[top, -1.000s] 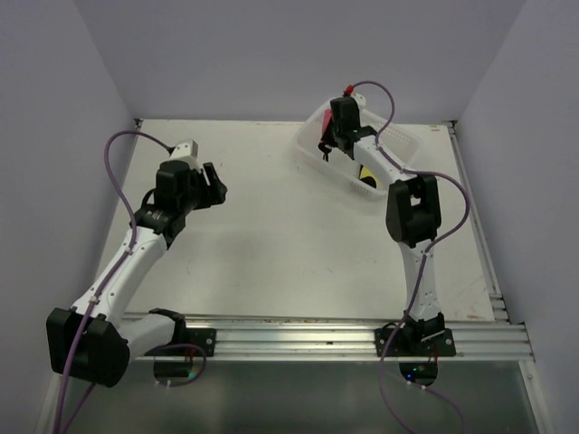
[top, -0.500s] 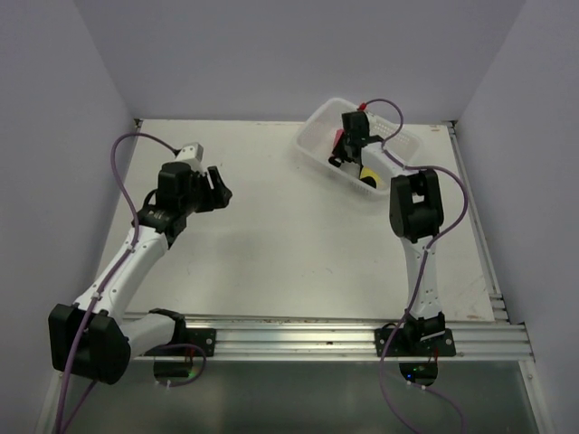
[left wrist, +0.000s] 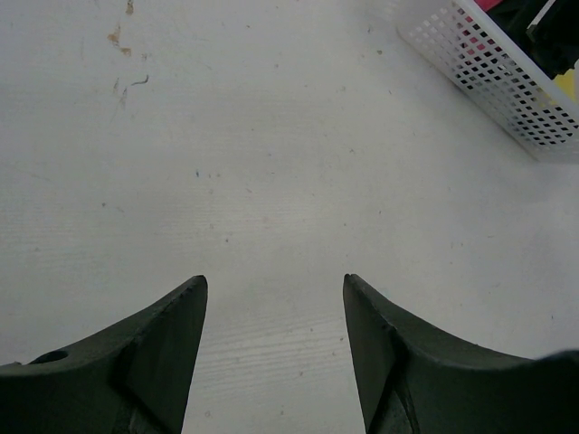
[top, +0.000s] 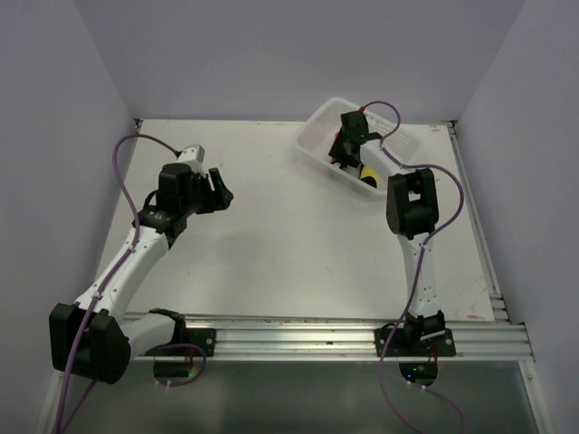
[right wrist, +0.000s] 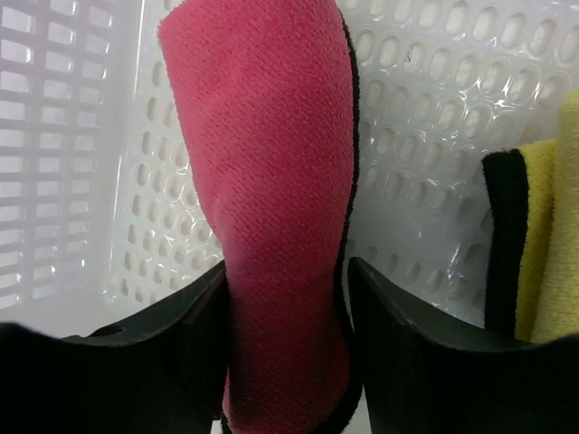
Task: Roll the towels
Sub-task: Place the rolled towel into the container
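— Pink towel: where is it?
— Inside the white perforated basket, far right on the tabletop; a yellow towel, black-edged, lies beside it.
— Anything in the way?
— The basket walls hem it in.
— And the right fingers?
— Apart, flanking the pink towel and touching it. Squeezing? I cannot tell.
— Left fingers?
— Spread wide above the tabletop, holding nothing.

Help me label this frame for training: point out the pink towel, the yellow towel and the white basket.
pink towel (right wrist: 271, 181), right wrist view, middle of its fabric.
yellow towel (right wrist: 547, 235), right wrist view, yellow cloth beside its black hem.
white basket (left wrist: 488, 65), left wrist view, perforated side wall.
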